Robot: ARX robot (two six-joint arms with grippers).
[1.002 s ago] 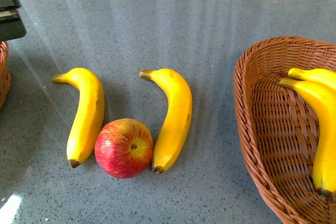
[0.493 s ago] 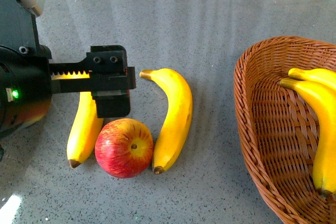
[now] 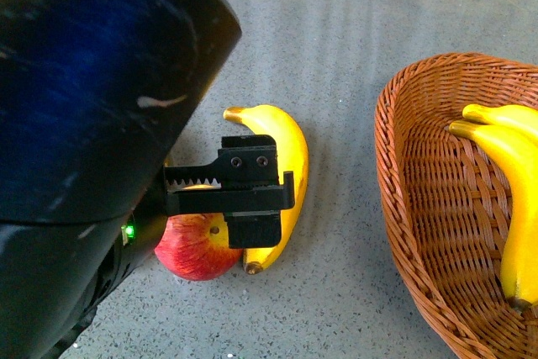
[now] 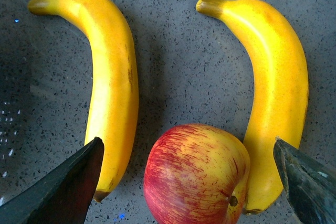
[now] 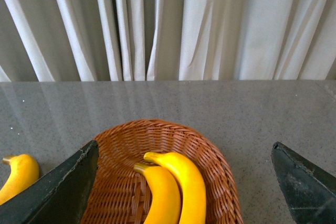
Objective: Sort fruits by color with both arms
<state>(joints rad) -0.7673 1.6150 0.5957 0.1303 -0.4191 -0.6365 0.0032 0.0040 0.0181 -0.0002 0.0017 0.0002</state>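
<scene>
Left wrist: two bananas [image 4: 113, 77] [image 4: 278, 72], one apple [image 4: 197, 174]

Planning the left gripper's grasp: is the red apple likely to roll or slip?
The apple is round, so it probably rolls if nudged. Its skin looks smooth and may slip. Bananas on either side might block it.

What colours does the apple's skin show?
Red with yellow streaks; apple clearest in left wrist view.
</scene>
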